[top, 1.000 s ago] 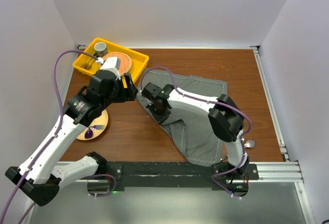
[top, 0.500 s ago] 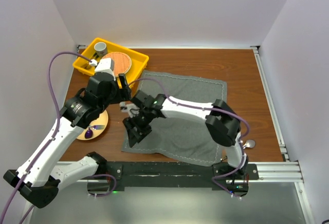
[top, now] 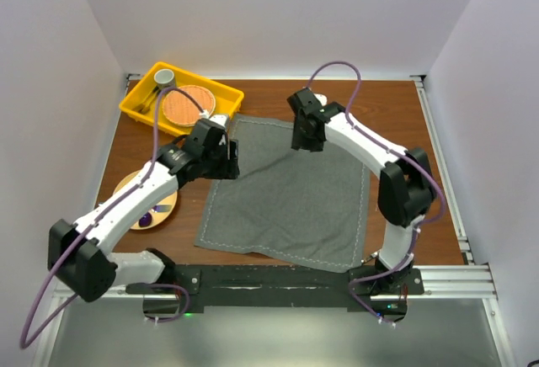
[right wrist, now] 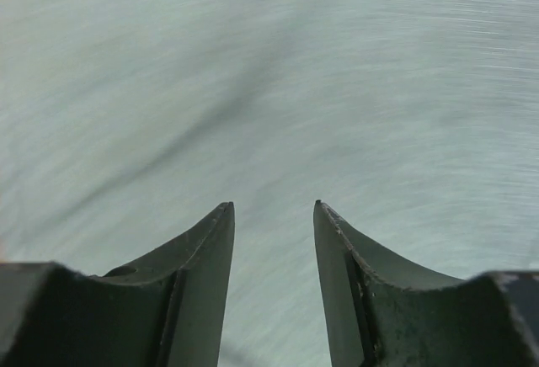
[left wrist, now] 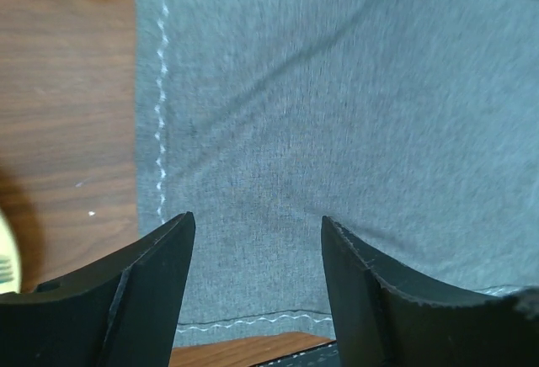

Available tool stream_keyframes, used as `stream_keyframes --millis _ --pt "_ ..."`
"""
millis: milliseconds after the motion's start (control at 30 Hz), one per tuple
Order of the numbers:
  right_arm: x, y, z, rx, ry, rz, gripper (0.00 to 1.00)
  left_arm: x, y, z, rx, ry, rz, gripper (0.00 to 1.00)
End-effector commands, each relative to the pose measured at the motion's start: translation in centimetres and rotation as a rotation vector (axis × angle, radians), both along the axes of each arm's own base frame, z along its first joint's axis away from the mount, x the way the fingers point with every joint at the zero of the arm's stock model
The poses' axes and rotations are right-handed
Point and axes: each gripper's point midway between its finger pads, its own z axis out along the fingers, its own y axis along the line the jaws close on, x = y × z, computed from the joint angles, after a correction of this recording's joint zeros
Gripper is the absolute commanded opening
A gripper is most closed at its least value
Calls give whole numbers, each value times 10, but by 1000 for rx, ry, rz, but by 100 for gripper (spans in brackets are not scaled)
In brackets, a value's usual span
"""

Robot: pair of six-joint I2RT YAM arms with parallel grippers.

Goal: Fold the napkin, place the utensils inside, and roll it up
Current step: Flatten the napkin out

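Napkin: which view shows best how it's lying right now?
Top external: the napkin lies spread flat, nearly all of it visible. Left wrist shows only one stitched corner; right wrist shows only blurred cloth.

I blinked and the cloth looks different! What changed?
The right hand pulled the bunched napkin out flat toward the near left, let go, and moved off to its far edge. The left hand came over its left edge, open. The yellow bin stayed put.
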Motion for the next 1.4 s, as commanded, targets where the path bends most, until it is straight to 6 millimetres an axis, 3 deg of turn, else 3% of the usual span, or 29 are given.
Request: stream_keyframes --millis 0,33,200,367,400,433,467,500,533,600,733,767,800,867,933,967,1000,1067,1133,1167,1200,1367 --pt "12 -71 -36 -111 88 -210 51 20 -26 -8 -27 -43 -126 66" --pt "16 -74 -42 -86 95 -220 53 24 -30 -25 -5 -7 -136 66" --pt "22 -119 -73 -143 147 -263 58 61 -50 -43 19 -49 -112 67" --pt "25 -139 -91 -157 170 -283 60 105 -61 -65 59 -89 -36 67" --pt "25 -143 -94 -159 176 -288 60 118 -66 -57 51 -112 -23 67" --pt "26 -146 -98 -165 182 -293 60 126 -65 -72 91 -94 -6 67" --pt "26 -148 -101 -169 188 -293 60 133 -67 -72 97 -100 5 67" --pt "28 -154 -102 -173 188 -304 60 146 -74 -63 81 -126 12 67" --pt "30 -159 -105 -181 187 -309 60 152 -76 -76 90 -103 23 68" --pt "36 -170 -106 -190 181 -325 60 168 -86 -71 57 -130 35 68" --pt "51 -186 -112 -194 172 -335 61 194 -97 -97 49 -127 61 68" --pt "57 -187 -115 -201 171 -314 61 204 -103 -93 38 -144 62 68" --pt "62 -190 -116 -206 163 -308 61 207 -101 -111 62 -119 67 68" --pt "70 -198 -120 -232 162 -300 61 221 -107 -111 50 -140 77 68" --pt "79 -202 -122 -234 152 -295 61 231 -112 -126 43 -139 75 68" --pt "86 -204 -120 -244 139 -280 61 241 -118 -120 25 -161 77 69" --pt "91 -204 -123 -245 133 -269 61 244 -118 -132 38 -146 84 69" --pt "102 -209 -121 -261 114 -258 61 258 -125 -126 18 -174 84 69" --pt "108 -214 -126 -272 115 -257 62 268 -132 -135 3 -178 69 70" --pt "115 -219 -122 -270 100 -268 62 279 -140 -124 -20 -207 57 70" --pt "117 -219 -129 -267 110 -266 62 282 -142 -136 -19 -192 49 70" --pt "138 -230 -127 -274 87 -268 62 305 -156 -136 -87 -235 35 71"
